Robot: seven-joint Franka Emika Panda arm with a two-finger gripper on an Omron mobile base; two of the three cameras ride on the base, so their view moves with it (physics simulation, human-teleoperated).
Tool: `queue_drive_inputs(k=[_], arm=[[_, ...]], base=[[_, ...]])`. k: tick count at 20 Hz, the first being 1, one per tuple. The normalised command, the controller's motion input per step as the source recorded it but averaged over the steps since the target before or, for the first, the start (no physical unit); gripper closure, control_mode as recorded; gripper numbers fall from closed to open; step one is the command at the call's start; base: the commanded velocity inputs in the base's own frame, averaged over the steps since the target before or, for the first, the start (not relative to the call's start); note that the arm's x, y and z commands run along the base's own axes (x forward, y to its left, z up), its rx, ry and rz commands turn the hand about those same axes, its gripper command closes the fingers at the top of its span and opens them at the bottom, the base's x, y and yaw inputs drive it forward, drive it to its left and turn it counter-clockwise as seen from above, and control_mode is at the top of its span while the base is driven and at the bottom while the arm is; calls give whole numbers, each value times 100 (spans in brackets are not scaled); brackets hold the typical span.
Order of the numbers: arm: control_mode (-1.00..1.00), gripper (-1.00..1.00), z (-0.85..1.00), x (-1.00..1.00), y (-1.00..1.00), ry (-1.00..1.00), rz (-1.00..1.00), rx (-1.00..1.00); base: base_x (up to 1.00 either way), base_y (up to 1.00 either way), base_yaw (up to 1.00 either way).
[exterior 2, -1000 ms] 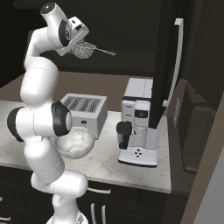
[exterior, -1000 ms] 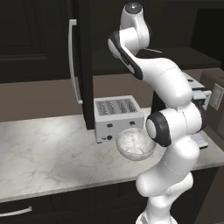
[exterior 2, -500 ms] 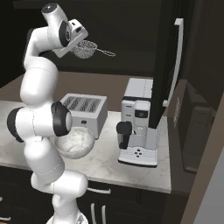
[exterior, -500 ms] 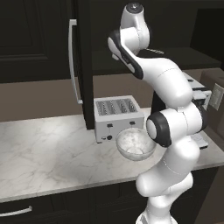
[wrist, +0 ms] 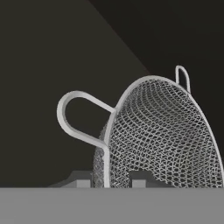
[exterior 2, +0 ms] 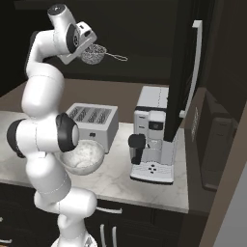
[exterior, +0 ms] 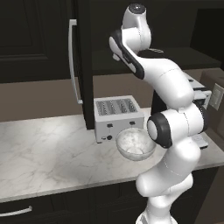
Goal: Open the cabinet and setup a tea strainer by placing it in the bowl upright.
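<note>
High up inside the open cabinet (exterior 2: 185, 72), my gripper (exterior 2: 86, 50) is shut on the tea strainer (exterior 2: 95, 53). The strainer's thin handle sticks out to the right. In the hand view the silvery mesh basket (wrist: 162, 135) rises close in front, its rim passing between my two fingertips (wrist: 108, 181). The frosted bowl (exterior: 135, 144) (exterior 2: 82, 157) sits on the marble counter far below the gripper, in front of the toaster. One dark cabinet door (exterior: 83, 65) with a long silver bar handle stands swung open.
A silver toaster (exterior: 118, 116) (exterior 2: 94, 120) stands behind the bowl. A coffee machine (exterior 2: 154, 140) stands to the right of it on the counter (exterior: 48, 148). The other open cabinet door (exterior 2: 195, 62) hangs out over the coffee machine.
The jaws have closed on the strainer's rim. The arm and the strainer have barely moved.
</note>
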Motion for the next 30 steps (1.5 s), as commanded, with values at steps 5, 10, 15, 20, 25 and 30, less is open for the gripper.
queue_drive_inputs(k=[5, 10, 15, 20, 25, 30], arm=[[-100, 100, 0, 0, 27, -6, 0, -7], [-100, 100, 0, -2, 26, -13, 0, -22], [-100, 100, 5, -8, 11, -15, 0, -15], [-100, 100, 2, -52, 1, -3, 0, -3], [-100, 100, 0, -93, 0, 0, -1, 0], [-100, 100, 0, -100, 0, 0, -5, 0]], base=[[0, 0, 0], [0, 0, 0], [0, 0, 0], [0, 0, 0], [0, 0, 0], [0, 0, 0]])
